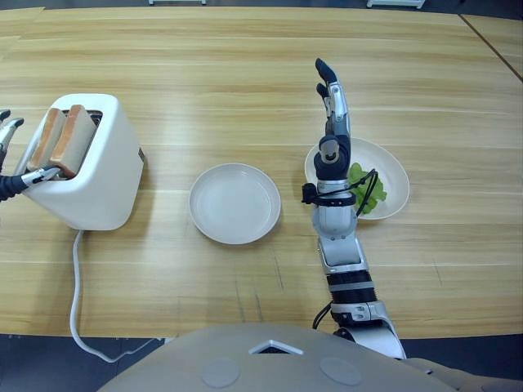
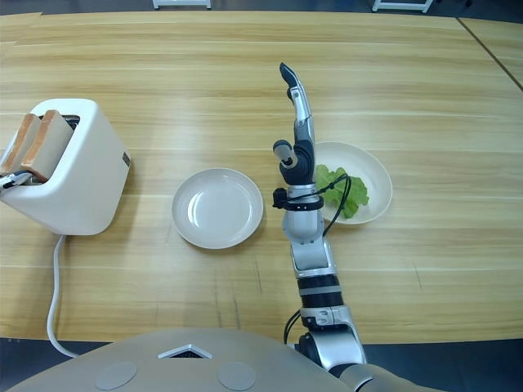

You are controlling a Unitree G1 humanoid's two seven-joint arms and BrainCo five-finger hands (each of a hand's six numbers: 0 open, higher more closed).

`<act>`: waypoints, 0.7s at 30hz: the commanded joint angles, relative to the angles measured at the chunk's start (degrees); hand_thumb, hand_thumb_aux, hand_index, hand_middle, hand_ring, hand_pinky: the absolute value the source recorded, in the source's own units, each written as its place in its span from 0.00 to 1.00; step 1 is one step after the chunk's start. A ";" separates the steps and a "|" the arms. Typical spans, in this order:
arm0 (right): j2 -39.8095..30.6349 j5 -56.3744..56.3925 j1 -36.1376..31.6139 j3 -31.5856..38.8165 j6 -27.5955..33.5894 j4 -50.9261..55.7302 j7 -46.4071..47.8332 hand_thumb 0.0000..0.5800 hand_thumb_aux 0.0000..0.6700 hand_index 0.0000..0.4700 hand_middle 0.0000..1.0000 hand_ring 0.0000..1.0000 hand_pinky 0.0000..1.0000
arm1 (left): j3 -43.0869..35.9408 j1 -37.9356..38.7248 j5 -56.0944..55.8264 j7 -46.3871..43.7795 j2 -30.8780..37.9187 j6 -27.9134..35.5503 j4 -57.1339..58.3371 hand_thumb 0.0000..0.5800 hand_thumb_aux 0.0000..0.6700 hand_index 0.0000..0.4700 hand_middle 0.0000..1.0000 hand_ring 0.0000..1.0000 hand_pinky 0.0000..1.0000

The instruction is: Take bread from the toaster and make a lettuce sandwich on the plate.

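A white toaster (image 1: pixel 94 175) stands at the left of the wooden table with two bread slices (image 1: pixel 64 140) upright in its slots. My left hand (image 1: pixel 10 159) is at the toaster's left side, its fingers spread near the slices without gripping them. An empty white plate (image 1: pixel 235 202) lies in the middle. To its right a white bowl (image 1: pixel 392 175) holds green lettuce (image 1: pixel 368 189). My right hand (image 1: pixel 333 110) stands flat and open, fingers pointing away from me, over the bowl's left rim, holding nothing.
The toaster's white cord (image 1: pixel 78 302) runs down to the table's front edge at the left. The far half of the table (image 1: pixel 245 57) is bare wood.
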 commanded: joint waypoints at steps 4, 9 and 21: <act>0.22 0.35 -0.27 -0.17 0.50 0.76 0.03 0.00 0.00 0.00 0.00 0.00 0.00 | -0.03 0.69 0.49 1.88 2.76 0.24 0.75 0.00 0.00 0.00 0.00 0.00 0.00; 0.23 0.35 -0.31 -0.13 0.45 0.81 0.05 0.00 0.00 0.00 0.00 0.00 0.00 | -0.56 0.60 0.57 2.15 2.88 0.84 0.47 0.00 0.00 0.00 0.00 0.00 0.00; 0.20 0.38 -0.19 -0.13 0.54 0.84 0.12 0.00 0.00 0.00 0.00 0.00 0.00 | -3.62 -0.25 0.05 1.93 2.17 0.46 -0.15 0.00 0.00 0.00 0.00 0.00 0.00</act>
